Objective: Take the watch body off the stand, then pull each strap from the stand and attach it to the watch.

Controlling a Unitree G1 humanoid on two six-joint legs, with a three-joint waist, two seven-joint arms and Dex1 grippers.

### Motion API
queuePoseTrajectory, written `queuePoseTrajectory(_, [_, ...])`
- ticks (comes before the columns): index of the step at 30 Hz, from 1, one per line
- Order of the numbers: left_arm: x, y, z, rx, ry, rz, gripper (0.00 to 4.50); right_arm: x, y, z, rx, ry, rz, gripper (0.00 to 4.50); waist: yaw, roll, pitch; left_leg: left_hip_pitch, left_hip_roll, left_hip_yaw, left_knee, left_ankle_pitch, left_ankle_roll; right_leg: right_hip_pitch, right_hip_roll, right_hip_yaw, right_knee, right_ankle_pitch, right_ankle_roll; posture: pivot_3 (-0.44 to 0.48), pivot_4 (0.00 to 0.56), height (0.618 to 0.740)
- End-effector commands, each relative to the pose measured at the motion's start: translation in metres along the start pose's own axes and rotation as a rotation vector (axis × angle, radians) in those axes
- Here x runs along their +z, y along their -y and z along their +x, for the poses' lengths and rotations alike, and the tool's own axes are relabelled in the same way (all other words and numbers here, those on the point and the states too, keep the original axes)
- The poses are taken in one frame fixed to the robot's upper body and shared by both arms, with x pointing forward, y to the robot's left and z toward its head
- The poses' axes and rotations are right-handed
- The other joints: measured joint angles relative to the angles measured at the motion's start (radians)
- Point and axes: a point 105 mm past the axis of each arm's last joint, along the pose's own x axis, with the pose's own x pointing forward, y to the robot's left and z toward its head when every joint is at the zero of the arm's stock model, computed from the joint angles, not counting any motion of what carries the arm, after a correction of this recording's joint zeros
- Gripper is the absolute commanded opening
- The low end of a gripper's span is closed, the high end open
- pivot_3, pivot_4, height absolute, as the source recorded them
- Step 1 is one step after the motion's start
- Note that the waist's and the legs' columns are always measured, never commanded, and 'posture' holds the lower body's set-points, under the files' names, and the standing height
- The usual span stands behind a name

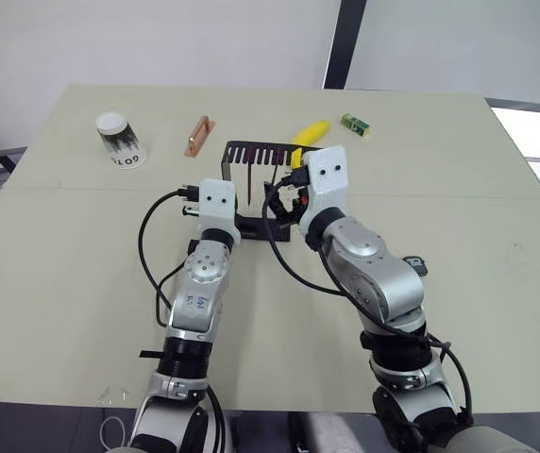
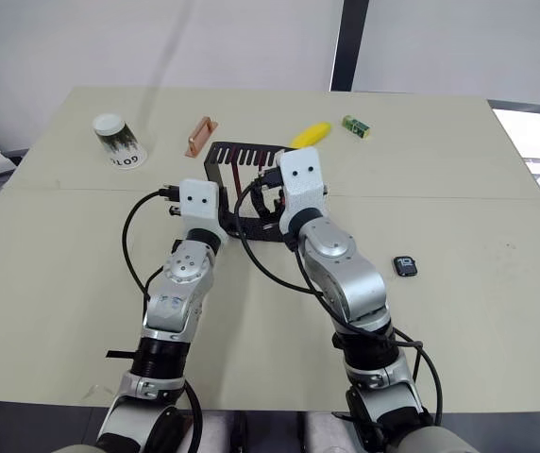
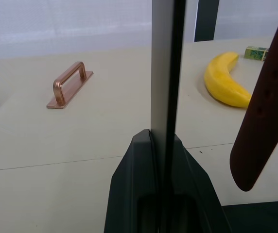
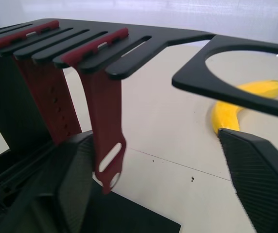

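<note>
Stand [image 2: 221, 151] base and lower upright hidden behind both white wrist housings; upright [image 3: 167, 73] cut off at top in left wrist view. Straps [image 4: 102, 116] mostly covered from the head views. Watch body [image 2: 404, 266] screen digits too small to read. Left tool [image 3: 165, 189] probably clamps the upright; fingertips hidden.

Both arms are stretched forward, the right gripper [image 4: 178, 189] spread wide, the left gripper [image 3: 165, 189] closed
</note>
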Motion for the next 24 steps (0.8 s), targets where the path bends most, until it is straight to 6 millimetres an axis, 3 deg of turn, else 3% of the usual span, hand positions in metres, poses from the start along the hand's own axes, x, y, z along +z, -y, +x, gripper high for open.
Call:
queuePoseTrajectory(1, [0.005, 0.006, -0.002, -0.011, 0.017, 0.001, 0.00, 0.015, -0.011, 0.001, 0.040, 0.059, -0.018, 2.31, 0.000, 0.000, 0.000, 0.000, 0.000, 0.000, 0.000, 0.000, 0.000, 0.000, 0.000, 0.000, 0.000, 0.000, 0.000, 0.000, 0.150, 0.740])
queuePoseTrajectory(2, [0.005, 0.006, -0.003, -0.010, 0.017, 0.001, 0.00, 0.015, -0.012, 0.001, 0.044, 0.059, -0.019, 1.87, 0.000, 0.000, 0.000, 0.000, 0.000, 0.000, 0.000, 0.000, 0.000, 0.000, 0.000, 0.000, 0.000, 0.000, 0.000, 0.000, 0.150, 0.740])
queuePoseTrajectory(9, [0.005, 0.004, -0.003, -0.004, 0.016, 0.002, 0.00, 0.016, -0.015, 0.002, 0.051, 0.062, -0.022, 1.87, 0.000, 0.000, 0.000, 0.000, 0.000, 0.000, 0.000, 0.000, 0.000, 0.000, 0.000, 0.000, 0.000, 0.000, 0.000, 0.000, 0.150, 0.740])
queuePoseTrajectory(12, [0.005, 0.004, -0.003, -0.005, 0.016, 0.002, 0.00, 0.016, -0.018, 0.002, 0.066, 0.070, -0.024, 1.03, 0.000, 0.000, 0.000, 0.000, 0.000, 0.000, 0.000, 0.000, 0.000, 0.000, 0.000, 0.000, 0.000, 0.000, 0.000, 0.000, 0.150, 0.740])
queuePoseTrajectory(14, [0.005, 0.004, -0.003, -0.005, 0.016, 0.002, 0.00, 0.017, -0.020, 0.001, 0.074, 0.080, -0.037, 0.12, 0.000, 0.000, 0.000, 0.000, 0.000, 0.000, 0.000, 0.000, 0.000, 0.000, 0.000, 0.000, 0.000, 0.000, 0.000, 0.000, 0.150, 0.740])
queuePoseTrajectory(24, [0.003, 0.005, -0.006, -0.014, 0.014, 0.009, 0.00, 0.032, -0.026, -0.019, 0.135, 0.172, -0.101, 0.04, 0.000, 0.000, 0.000, 0.000, 0.000, 0.000, -0.001, 0.000, 0.000, 0.000, 0.000, 0.000, -0.002, 0.000, 0.000, 0.000, 0.150, 0.740])
